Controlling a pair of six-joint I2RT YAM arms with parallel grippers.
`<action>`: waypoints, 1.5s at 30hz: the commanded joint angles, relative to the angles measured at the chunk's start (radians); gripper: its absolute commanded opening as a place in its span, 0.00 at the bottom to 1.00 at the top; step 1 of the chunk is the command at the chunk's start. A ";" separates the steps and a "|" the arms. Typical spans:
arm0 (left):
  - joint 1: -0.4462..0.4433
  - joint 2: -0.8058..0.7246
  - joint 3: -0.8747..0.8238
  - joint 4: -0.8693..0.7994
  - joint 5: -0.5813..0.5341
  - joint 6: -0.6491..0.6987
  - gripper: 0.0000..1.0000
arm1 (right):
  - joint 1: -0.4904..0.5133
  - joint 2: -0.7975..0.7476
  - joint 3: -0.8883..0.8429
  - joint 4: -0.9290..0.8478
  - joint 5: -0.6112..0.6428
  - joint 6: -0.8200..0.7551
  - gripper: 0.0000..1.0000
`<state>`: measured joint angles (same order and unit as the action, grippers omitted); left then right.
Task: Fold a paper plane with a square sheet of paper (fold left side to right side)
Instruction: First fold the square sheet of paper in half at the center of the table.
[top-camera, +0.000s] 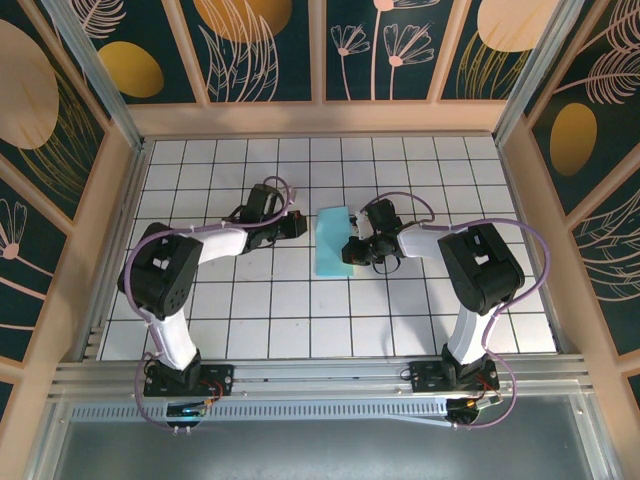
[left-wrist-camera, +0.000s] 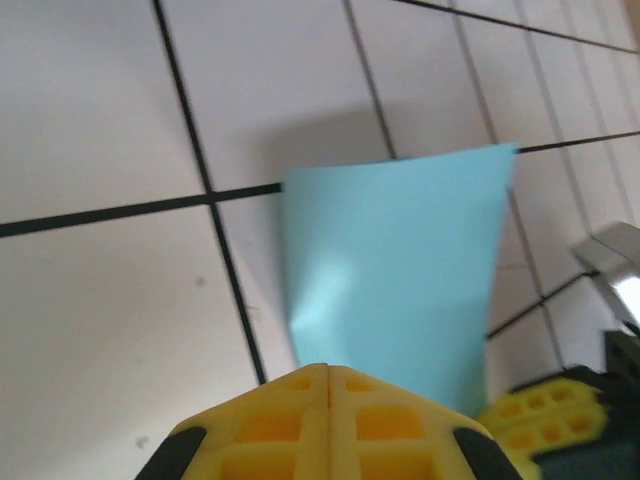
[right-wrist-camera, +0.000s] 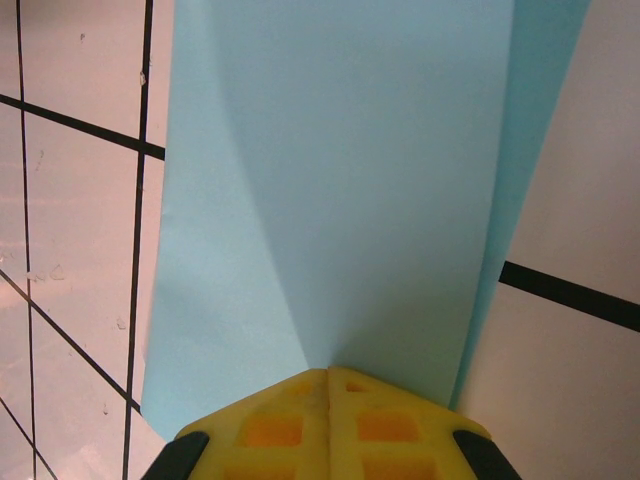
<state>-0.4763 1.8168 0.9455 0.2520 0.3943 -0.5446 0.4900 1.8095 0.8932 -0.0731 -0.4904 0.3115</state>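
Note:
The square sheet of paper (top-camera: 333, 245) lies near the middle of the grid table as a turquoise rectangle about one tile wide, doubled over. In the right wrist view the upper layer (right-wrist-camera: 340, 180) bulges a little and a lower layer peeks out along its right edge. My left gripper (top-camera: 300, 226) is shut, its yellow tips (left-wrist-camera: 328, 368) in the air just short of the paper's (left-wrist-camera: 400, 260) left edge. My right gripper (top-camera: 350, 250) is shut too, its tips (right-wrist-camera: 328, 370) resting on the paper's right part, with nothing between the fingers. The paper plane is not yet finished.
White tiles with black grid lines (top-camera: 300, 300) surround the paper. Wooden walls (top-camera: 120, 200) border the table on the left, right and far side. A metal rail (top-camera: 320, 375) runs along the near edge by the arm bases. The right gripper's yellow finger (left-wrist-camera: 540, 415) appears in the left wrist view.

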 joint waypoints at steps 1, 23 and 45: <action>-0.024 -0.003 -0.033 0.106 0.095 -0.030 0.02 | -0.020 0.074 -0.035 -0.156 0.171 -0.033 0.00; -0.063 0.273 0.220 0.031 0.029 -0.026 0.02 | -0.019 0.098 -0.024 -0.165 0.187 -0.037 0.00; -0.007 0.332 0.242 0.010 -0.055 -0.054 0.02 | -0.018 0.106 -0.023 -0.186 0.210 -0.052 0.00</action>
<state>-0.5179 2.1086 1.1606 0.2909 0.4107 -0.5991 0.4900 1.8229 0.9184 -0.1051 -0.4870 0.2916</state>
